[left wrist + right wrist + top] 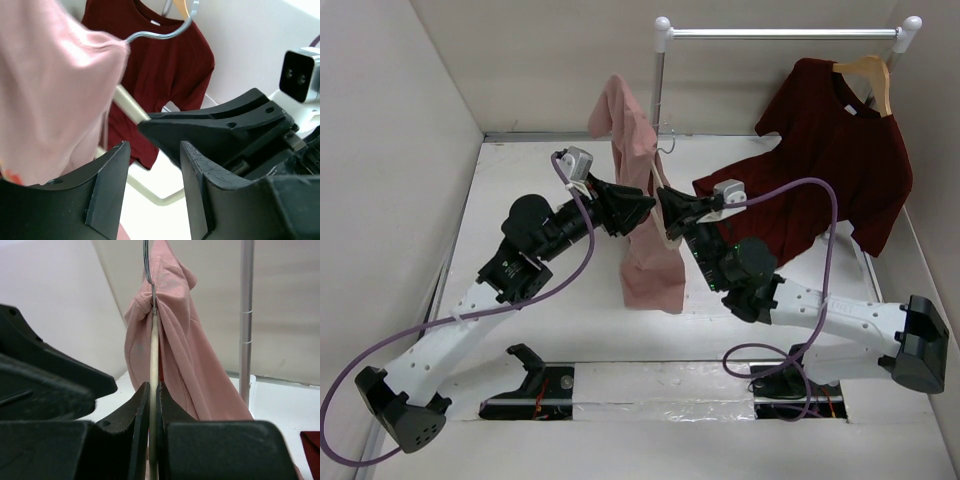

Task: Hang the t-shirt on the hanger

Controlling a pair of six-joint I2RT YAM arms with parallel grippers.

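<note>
Mid-dressing: our right end effector (153, 390) clamps hanger (154, 350) w/ t-shirt (185, 355) partly on; left end effector (152, 150) open. Nxt we tug fabric over.

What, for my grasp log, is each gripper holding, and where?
Right gripper pinches the hanger by one sloping arm; left gripper is open, holding nothing.

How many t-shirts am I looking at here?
2. The salmon-pink t-shirt drapes over the cream hanger that the right gripper holds up mid-table; the dark maroon t-shirt hangs on a wooden hanger from the rail, back right.
</note>
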